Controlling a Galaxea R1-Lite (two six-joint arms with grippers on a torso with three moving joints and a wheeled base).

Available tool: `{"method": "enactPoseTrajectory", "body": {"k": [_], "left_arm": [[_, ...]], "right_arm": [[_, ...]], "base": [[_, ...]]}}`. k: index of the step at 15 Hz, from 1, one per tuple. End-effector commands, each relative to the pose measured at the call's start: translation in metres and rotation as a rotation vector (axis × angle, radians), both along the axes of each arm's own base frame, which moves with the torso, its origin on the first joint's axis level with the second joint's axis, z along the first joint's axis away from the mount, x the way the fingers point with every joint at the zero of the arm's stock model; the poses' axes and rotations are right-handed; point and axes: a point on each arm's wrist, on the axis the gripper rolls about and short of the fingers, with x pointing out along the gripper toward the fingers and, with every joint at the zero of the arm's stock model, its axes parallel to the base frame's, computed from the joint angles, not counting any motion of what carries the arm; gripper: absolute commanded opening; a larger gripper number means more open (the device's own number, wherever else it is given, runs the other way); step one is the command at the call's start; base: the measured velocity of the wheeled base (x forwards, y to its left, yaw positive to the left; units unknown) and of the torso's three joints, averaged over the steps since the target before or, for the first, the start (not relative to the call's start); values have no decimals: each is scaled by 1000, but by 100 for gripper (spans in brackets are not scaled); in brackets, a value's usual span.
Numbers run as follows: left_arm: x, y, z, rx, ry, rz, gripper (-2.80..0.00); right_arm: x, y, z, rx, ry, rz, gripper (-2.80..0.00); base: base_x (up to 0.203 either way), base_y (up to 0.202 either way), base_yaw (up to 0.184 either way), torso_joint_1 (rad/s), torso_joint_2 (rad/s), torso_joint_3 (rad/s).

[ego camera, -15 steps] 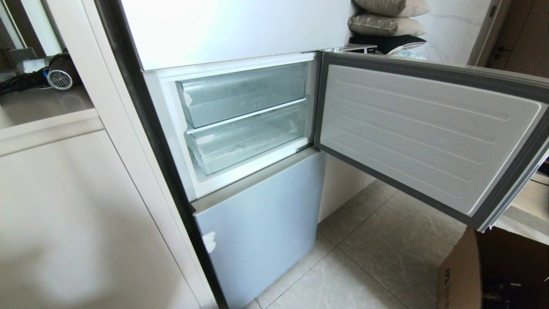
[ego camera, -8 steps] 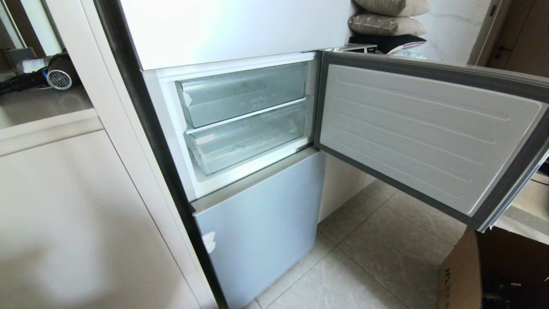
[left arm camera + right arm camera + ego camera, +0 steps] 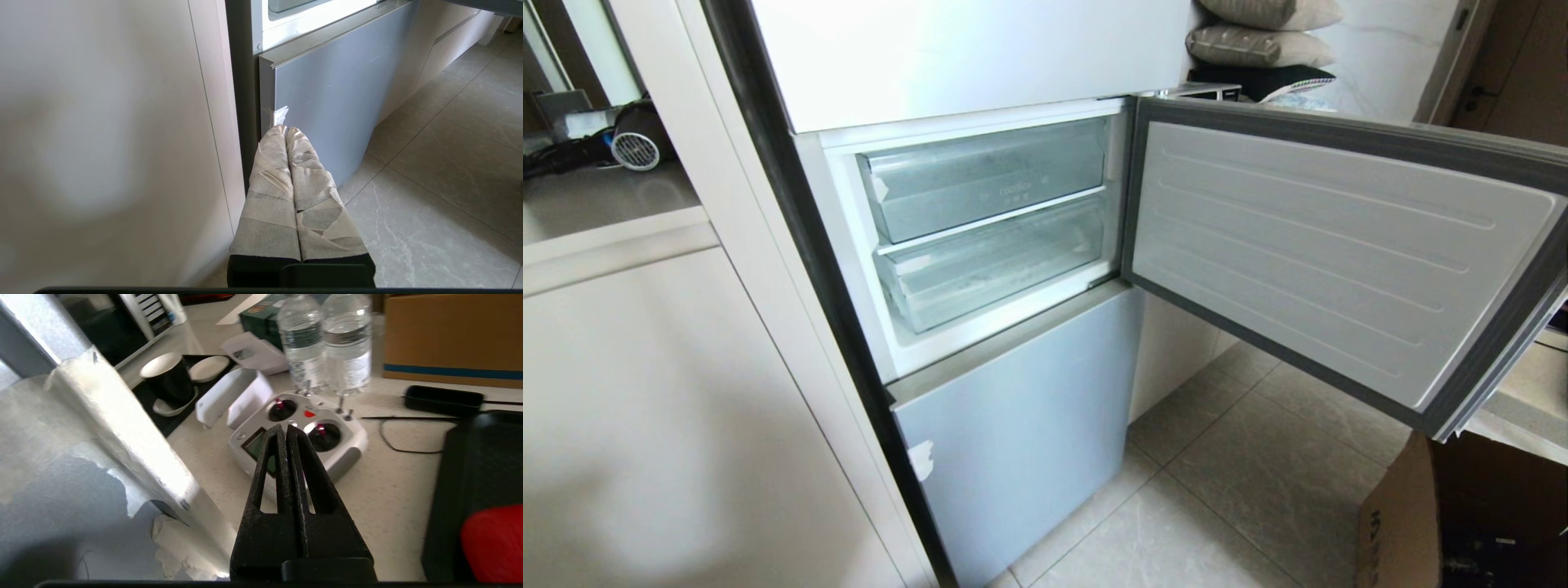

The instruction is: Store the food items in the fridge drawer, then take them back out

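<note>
The fridge's middle compartment stands open, its door (image 3: 1339,253) swung out to the right. Inside, the fridge drawer (image 3: 996,269) is the lower clear one, pushed in, with white tape on its lip. A bright red food item (image 3: 494,543) lies in a black tray (image 3: 466,469) on a countertop. My right gripper (image 3: 284,428) is shut and empty above that counter, beside the tray, with the door's taped edge (image 3: 122,428) on its other side. My left gripper (image 3: 284,130) is shut and empty, parked low by the fridge's lower door (image 3: 335,94). Neither arm shows in the head view.
A clear bin with printed lettering (image 3: 988,180) sits above the drawer. Under the right gripper lies a white remote controller (image 3: 339,437); behind it stand two water bottles (image 3: 327,343), a cardboard box (image 3: 449,330) and a black cup (image 3: 169,379). Another cardboard box (image 3: 1462,523) stands on the floor.
</note>
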Motion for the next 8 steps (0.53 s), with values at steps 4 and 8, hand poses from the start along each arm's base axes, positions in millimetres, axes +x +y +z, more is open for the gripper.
{"method": "enactPoseTrajectory", "body": {"k": [4,8], "left_arm": [[0,0,0,0,0,1,-280],[0,0,0,0,0,1,-280]], "right_arm": [[-4,-3,-1,37,-21,130,-280],[-21,11,-3,53,-7,222,-280]], "base": [[0,0,0,0,0,0],[0,0,0,0,0,0]]}}
